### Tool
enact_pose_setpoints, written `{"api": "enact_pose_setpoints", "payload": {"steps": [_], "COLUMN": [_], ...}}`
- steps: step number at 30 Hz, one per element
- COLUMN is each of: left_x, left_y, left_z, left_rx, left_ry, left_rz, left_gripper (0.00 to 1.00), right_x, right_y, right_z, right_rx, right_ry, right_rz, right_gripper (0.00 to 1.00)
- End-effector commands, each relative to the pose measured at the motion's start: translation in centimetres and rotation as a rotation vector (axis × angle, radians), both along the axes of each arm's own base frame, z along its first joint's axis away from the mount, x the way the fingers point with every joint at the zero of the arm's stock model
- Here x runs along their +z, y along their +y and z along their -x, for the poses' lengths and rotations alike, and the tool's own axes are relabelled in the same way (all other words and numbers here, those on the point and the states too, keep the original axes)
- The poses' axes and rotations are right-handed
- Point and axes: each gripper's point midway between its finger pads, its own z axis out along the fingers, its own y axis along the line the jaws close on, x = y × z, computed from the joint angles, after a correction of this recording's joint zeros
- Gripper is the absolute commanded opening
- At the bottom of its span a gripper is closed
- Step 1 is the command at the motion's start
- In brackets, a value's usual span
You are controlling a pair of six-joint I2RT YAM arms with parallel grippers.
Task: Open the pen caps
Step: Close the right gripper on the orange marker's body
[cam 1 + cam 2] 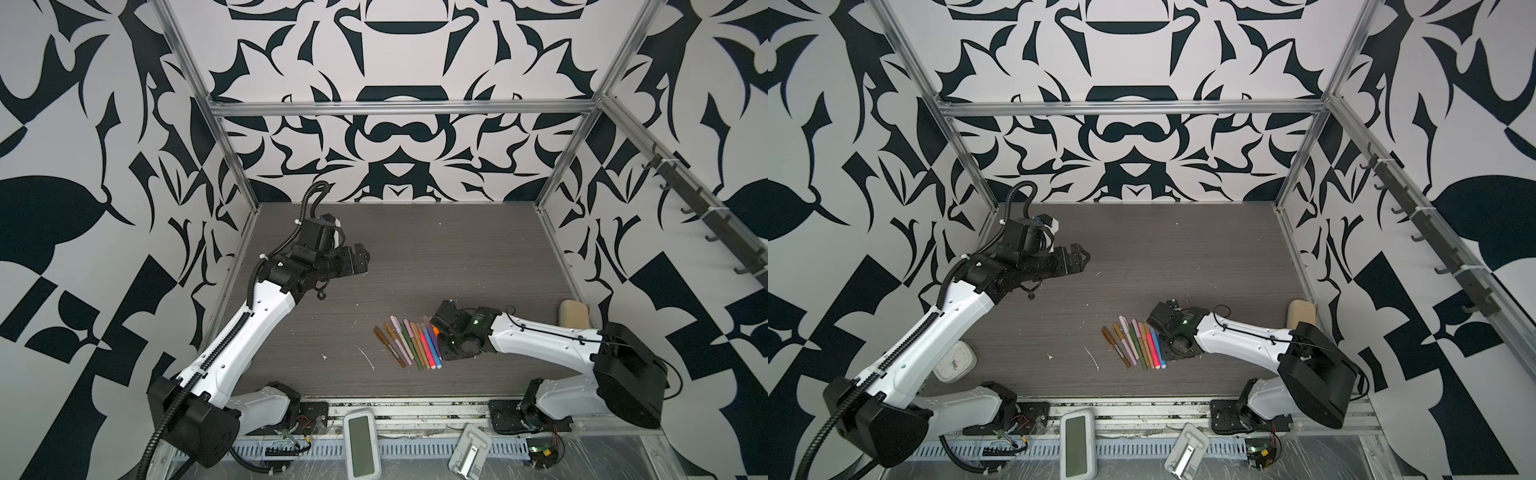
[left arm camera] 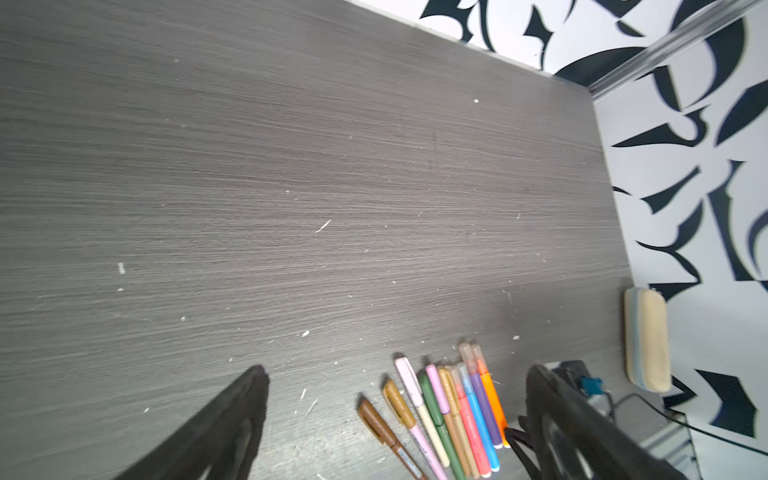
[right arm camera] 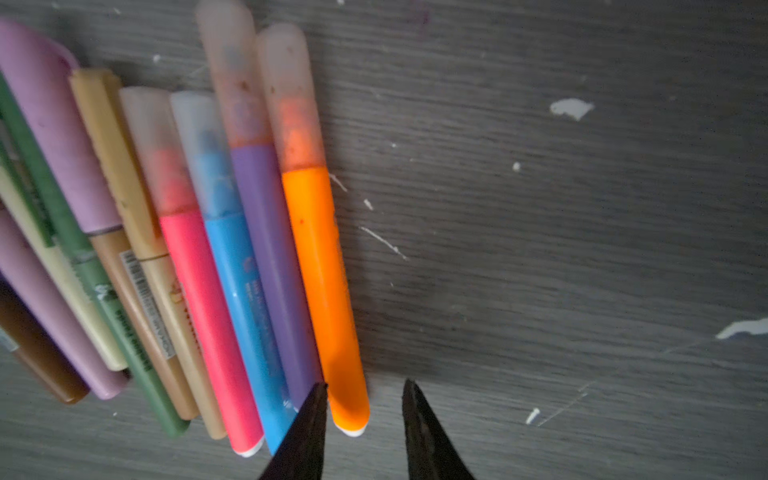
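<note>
While the left gripper (image 1: 359,259) hovers spread wide on a raised arm, the right gripper (image 3: 365,384), arm stretched low over the table (image 1: 436,257), straddles the orange pen (image 3: 320,270) half-parted.

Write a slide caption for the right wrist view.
Right pincer open around the capped orange pen's tail end, at the edge of the pen row.

A dark table (image 1: 415,257) is flecked with white scraps (image 1: 366,358). Pens (image 1: 409,343) are fanned near its front edge, right of middle. A beige block (image 1: 573,313) is set at the right edge, a white dial (image 1: 955,361) by the front left corner.
</note>
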Motion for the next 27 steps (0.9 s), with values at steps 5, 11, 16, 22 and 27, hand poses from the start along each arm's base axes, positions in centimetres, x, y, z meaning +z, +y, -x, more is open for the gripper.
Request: {"api": "enact_pose_setpoints", "payload": {"steps": [5,11,16,22,27], "left_x": [1.0,0.1,-0.3,-0.4,-0.8], "left_y": [0.2,0.7,-0.2,-1.5,-1.7], "left_z": [1.0,1.5,2.1,3.2,2.9], "left_rx": [-0.034,-0.044,-0.085,-0.152,-0.144], "left_ry": [-0.025,0.026,0.047,0.074,0.073], "left_rz": [0.003,-0.050,-0.012,0.056,0.073], "left_gripper": [0.99,0.99,0.99,0.97,0.98], "right_x": [-0.5,0.0,-0.3,-0.7,-1.1], "right_y": [-0.3,-1.4,-1.7,-1.1,-1.0], "right_z": [-0.3,-0.8,-1.1,-1.6,-2.5], "right_rx": [-0.017,-0.046,-0.062,-0.050,-0.031], "right_ry": [0.006,-0.017,-0.012,-0.004,0.026], "right_rz": [0.041,0.108,0.130,0.137,0.129], "right_gripper": [0.33,0.31,0.26,0.25,0.25]}}
